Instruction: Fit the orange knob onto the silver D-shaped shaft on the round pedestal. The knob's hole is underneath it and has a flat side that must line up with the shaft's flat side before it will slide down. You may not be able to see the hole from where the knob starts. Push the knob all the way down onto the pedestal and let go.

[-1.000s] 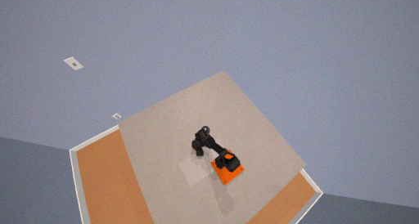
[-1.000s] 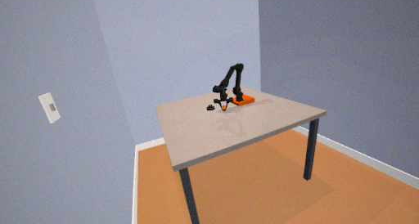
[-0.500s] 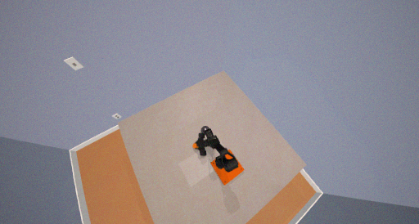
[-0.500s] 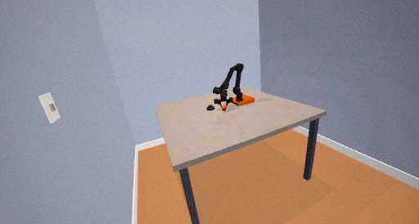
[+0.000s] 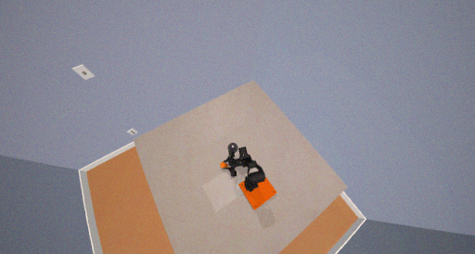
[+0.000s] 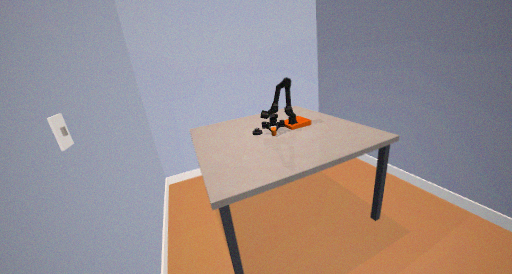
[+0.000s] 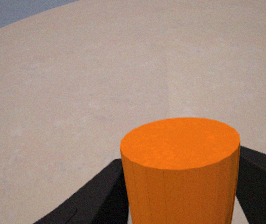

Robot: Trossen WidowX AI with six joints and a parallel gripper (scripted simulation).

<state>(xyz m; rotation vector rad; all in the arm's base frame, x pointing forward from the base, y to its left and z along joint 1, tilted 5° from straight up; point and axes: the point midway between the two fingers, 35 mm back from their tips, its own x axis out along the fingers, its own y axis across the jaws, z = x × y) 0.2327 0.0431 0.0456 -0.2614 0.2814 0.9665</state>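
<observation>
The orange knob [image 5: 224, 165] [image 6: 273, 131] [image 7: 181, 144] is between the two black fingers of my gripper [image 5: 225, 165] [image 6: 273, 129] [image 7: 177, 163], which is shut on it. In the wrist view one smooth, flat end of the knob faces the camera; its hole is not visible. The dark round pedestal [image 5: 232, 147] [image 6: 257, 132] stands on the table, apart from the knob and close to the gripper. A small pale spot shows at its middle in the top view, but the shaft's flat side is too small to make out. The pedestal is not in the wrist view.
The arm's orange base plate [image 5: 263, 194] [image 6: 302, 122] lies on the grey-beige table [image 5: 288, 149] [image 6: 240, 161]. The black arm arches up from it. A paler square patch [image 5: 218, 196] shows on the table beside the base. The table's far edge and a wall show in the wrist view.
</observation>
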